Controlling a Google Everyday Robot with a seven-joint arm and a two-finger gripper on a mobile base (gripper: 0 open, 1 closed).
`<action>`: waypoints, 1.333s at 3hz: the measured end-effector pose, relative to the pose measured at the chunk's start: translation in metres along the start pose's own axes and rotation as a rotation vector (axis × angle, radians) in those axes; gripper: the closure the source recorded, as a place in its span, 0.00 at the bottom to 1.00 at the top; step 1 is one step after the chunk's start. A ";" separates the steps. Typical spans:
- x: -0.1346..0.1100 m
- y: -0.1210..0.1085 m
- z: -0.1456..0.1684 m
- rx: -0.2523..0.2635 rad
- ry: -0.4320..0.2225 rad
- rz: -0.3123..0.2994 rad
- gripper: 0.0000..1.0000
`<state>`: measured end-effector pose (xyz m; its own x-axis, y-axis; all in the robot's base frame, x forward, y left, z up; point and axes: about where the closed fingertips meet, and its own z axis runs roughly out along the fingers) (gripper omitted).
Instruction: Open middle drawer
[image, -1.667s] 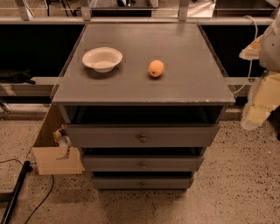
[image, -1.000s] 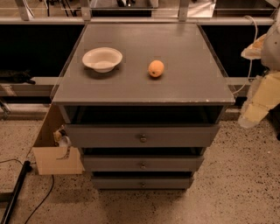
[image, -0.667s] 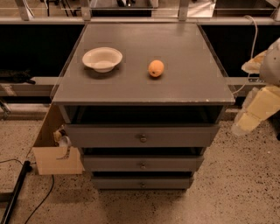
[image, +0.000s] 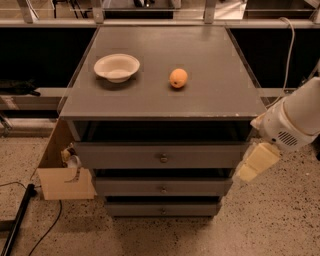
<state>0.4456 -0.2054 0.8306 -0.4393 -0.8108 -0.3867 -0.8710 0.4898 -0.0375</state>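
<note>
Speckled terrazzo floor fills the lower frame, under a grey three-drawer cabinet (image: 220, 95). The middle grey flat-front drawer (image: 125, 186) sits at lower centre and looks closed. Its front runs left to right, with a small round metal knob (image: 163, 189) at mid-front. The cream two-finger gripper (image: 255, 162) hangs at right, just off the cabinet's edge, fully open. The knob lies to its left and slightly lower, so the reach likely goes that way. Farther back sit a white bowl (image: 117, 67) and an orange fruit (image: 178, 78).

white arm (image: 295, 120) at right, gripper (image: 254, 162) angled down-left
</note>
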 end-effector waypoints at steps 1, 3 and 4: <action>0.005 0.009 0.059 -0.052 0.071 -0.032 0.00; 0.006 0.020 0.085 -0.103 0.055 -0.036 0.00; 0.027 0.028 0.133 -0.166 0.018 0.000 0.00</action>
<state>0.4386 -0.1706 0.6962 -0.4421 -0.8169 -0.3705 -0.8946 0.4314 0.1164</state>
